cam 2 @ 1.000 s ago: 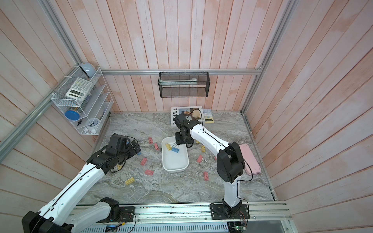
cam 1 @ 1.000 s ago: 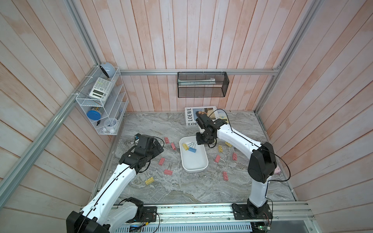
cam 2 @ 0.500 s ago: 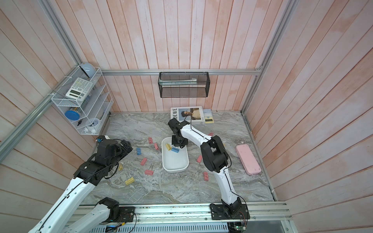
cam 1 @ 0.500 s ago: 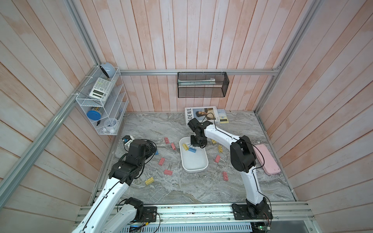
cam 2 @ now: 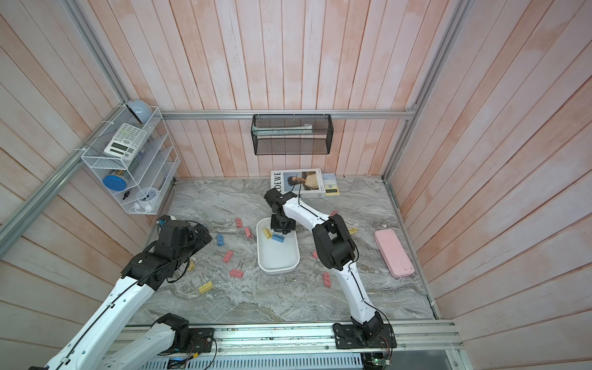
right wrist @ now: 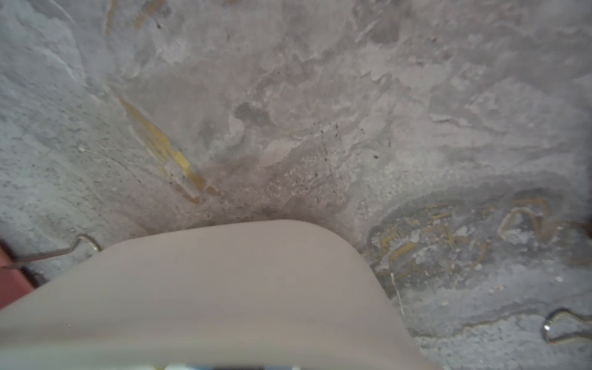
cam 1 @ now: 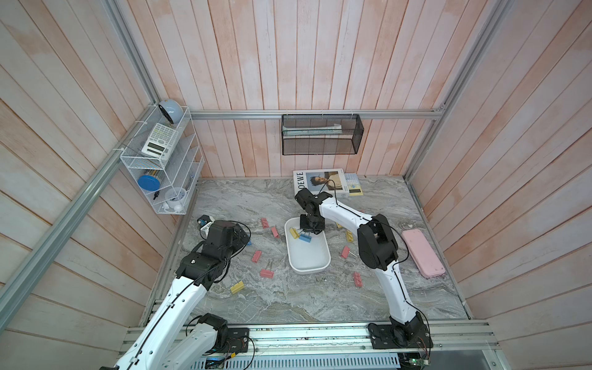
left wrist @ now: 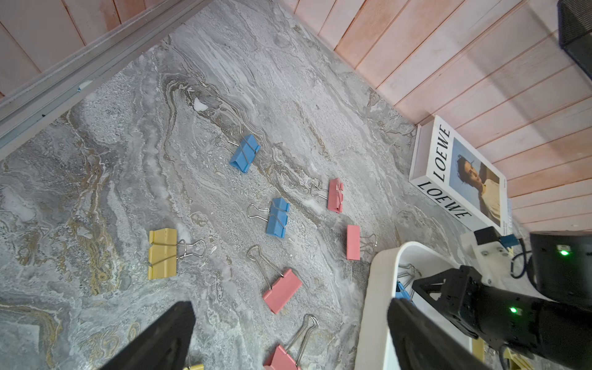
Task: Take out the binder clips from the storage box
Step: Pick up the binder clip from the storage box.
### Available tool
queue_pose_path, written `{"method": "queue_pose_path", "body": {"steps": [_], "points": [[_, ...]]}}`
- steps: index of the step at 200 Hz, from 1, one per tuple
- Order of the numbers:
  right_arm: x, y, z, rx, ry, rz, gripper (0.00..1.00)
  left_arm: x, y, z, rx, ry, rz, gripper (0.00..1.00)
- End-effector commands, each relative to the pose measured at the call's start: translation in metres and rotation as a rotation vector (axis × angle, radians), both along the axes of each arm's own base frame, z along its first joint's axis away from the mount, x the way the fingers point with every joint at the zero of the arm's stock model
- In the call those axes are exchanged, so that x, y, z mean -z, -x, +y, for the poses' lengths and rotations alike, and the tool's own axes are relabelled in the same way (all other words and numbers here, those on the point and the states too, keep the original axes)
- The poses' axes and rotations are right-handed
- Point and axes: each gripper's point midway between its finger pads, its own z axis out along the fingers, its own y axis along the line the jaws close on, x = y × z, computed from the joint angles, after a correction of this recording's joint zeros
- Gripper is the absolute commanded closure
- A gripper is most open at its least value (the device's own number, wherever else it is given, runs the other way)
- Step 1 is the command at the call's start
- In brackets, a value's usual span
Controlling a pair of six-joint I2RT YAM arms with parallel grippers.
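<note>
Left jaws stand wide apart, clear only in the left wrist view.

Bright even light in both top views, soft shadows on the worktop (cam 1: 288, 298), walls (cam 1: 320, 64) bowing at edges, right wrist view dim, storage box (right wrist: 224, 288) blurred close up

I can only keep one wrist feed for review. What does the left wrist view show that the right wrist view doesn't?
Only left wrist: blue, yellow and pink binder clips spread on the tabletop, the LOEWE book, and a blue clip inside the storage box. Only right wrist: the box's rounded corner up close and blurred. Both: the box and the marble tabletop.
</note>
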Motion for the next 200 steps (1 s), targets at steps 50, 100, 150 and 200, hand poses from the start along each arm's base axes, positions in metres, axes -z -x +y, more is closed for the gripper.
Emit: {"method": "queue_pose_path", "body": {"steps": [50, 100, 150, 200], "points": [[0.017, 0.002, -0.003, 0.035, 0.022, 0.035, 1.00, -0.009, 0.004, 0.001, 0.018, -0.011, -0.003, 0.00], [-0.025, 0.000, 0.000, 0.037, -0.036, -0.028, 1.00, -0.010, 0.001, 0.000, 0.021, -0.002, -0.017, 0.00], [-0.093, 0.009, -0.016, 0.044, -0.096, -0.156, 1.00, -0.011, -0.003, 0.003, -0.021, 0.023, -0.072, 0.00], [-0.121, 0.034, -0.063, 0.088, -0.114, -0.196, 1.00, -0.006, -0.021, -0.020, 0.046, 0.092, -0.052, 0.00]]}}
